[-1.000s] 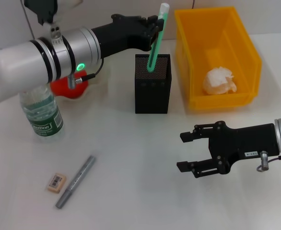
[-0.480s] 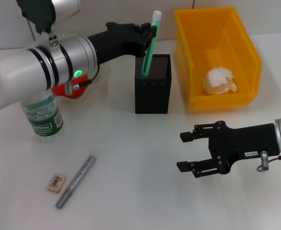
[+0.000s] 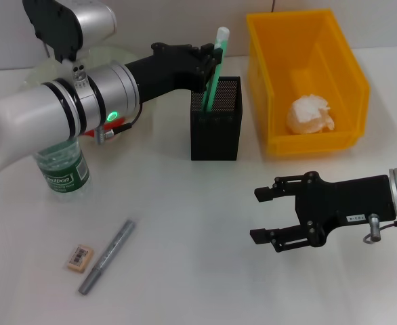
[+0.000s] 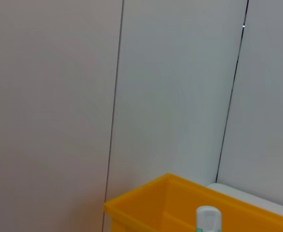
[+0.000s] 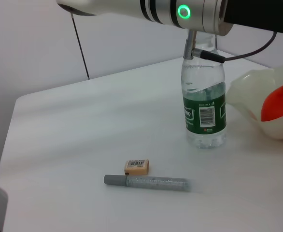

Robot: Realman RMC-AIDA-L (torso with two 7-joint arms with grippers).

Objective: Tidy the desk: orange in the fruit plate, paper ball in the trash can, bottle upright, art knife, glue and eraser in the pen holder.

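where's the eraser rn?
In the head view, the eraser lies on the table on the robot's left, near the front edge, just beside the grey art knife and in front of the bottle.

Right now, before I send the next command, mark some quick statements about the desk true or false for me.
1. The paper ball lies inside the yellow bin. True.
2. The bottle is lying on its side. False: it stands upright.
3. The left gripper holds the green glue stick in the black pen holder. True.
4. The eraser is already in the pen holder. False: it lies on the desk beside the grey art knife.
5. The right gripper is shut on the art knife. False: its jaws are open and hold nothing.
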